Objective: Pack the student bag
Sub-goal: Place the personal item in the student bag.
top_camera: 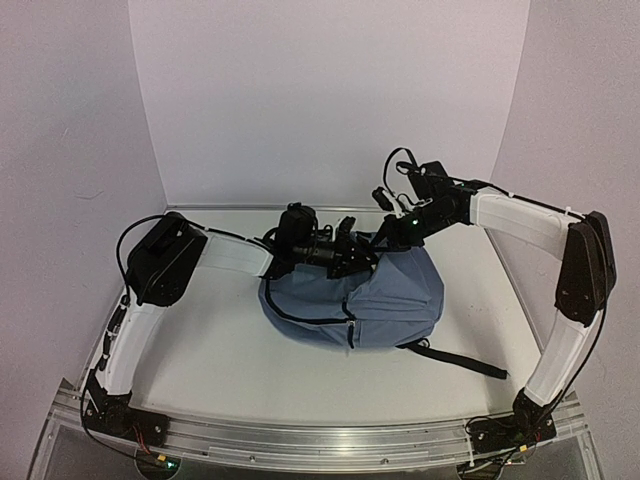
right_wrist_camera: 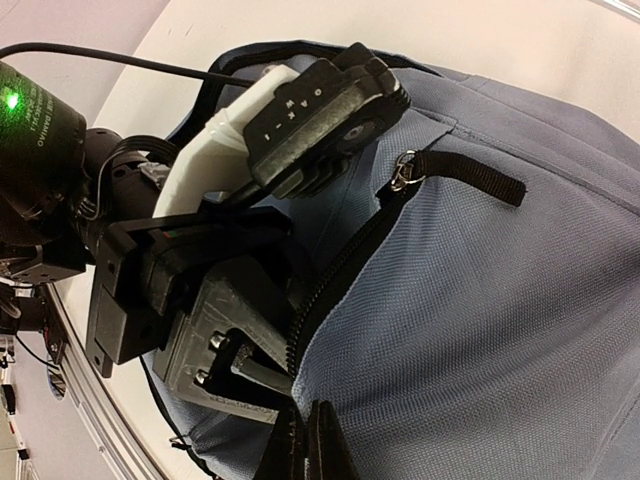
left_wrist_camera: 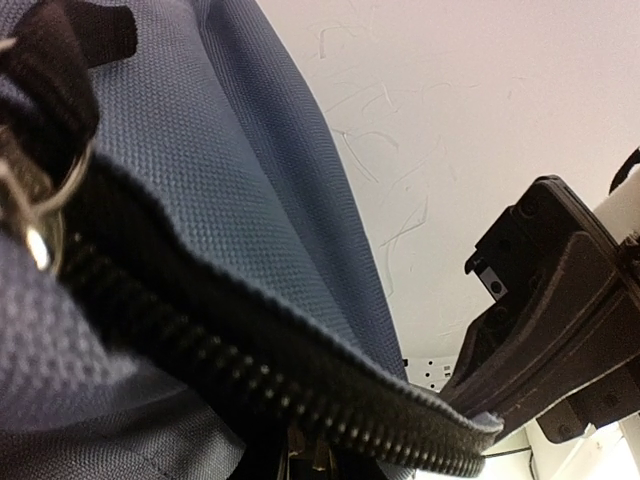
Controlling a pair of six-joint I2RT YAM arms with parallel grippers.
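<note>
The student bag [top_camera: 390, 300] lies on the table [top_camera: 220, 350], zipper [right_wrist_camera: 330, 290] part open. At the bag's far rim, your left gripper [right_wrist_camera: 250, 355] and right gripper [right_wrist_camera: 308, 430] each pinch the zipper edge, jaws closed on fabric.

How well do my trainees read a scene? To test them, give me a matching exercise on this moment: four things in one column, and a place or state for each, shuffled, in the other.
Things:
1. slate-blue fabric backpack
2. loose black webbing strap
3. silver metal zipper ring
4. right gripper

Places or states:
A. shut on the zipper edge
B. trails flat toward the table's near right
C. lies bulging in the middle of the white table
D. hangs beside a black pull tab

Pairs: 1-C, 2-B, 3-D, 4-A.
</note>
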